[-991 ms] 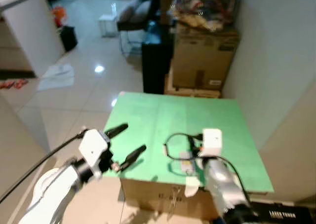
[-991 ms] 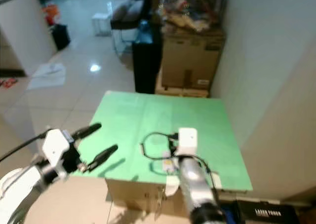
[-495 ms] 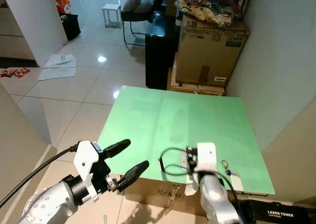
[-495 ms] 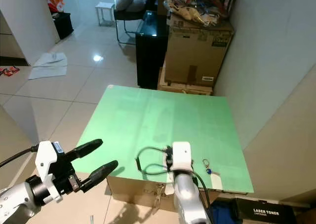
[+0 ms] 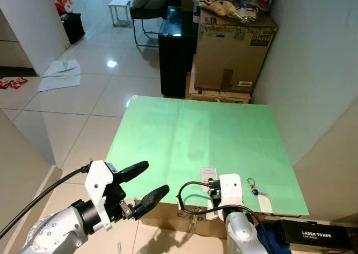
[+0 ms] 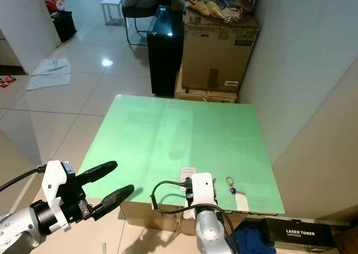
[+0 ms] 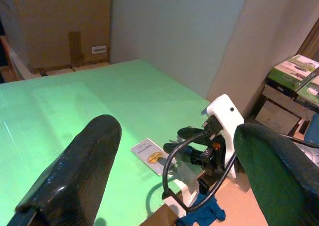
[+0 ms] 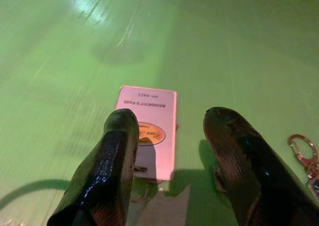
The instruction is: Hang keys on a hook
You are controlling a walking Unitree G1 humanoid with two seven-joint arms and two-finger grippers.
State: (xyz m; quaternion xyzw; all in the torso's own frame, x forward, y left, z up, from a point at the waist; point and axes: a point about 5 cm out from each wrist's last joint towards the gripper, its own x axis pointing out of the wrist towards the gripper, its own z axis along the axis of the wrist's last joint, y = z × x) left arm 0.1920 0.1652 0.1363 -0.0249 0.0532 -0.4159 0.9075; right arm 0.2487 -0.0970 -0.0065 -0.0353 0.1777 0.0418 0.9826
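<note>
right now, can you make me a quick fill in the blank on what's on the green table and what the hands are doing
The keys lie on the ___ table.
The right hand hovers open over a white ___.
The left hand is open, holding ___.
The cardboard box stands on the floor ___ the table.

Missing words: green; card; nothing; behind

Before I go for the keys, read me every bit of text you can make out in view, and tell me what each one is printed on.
"LASER TONER": black box on the floor beside the green table.
"RESIDENT'S PASS", seen upside down: white card on the table, ahead of the right claw; the smaller line under it is too blurred.
Labels on the cardboard box: too small to read.
Tag on the keys: unreadable.
</note>
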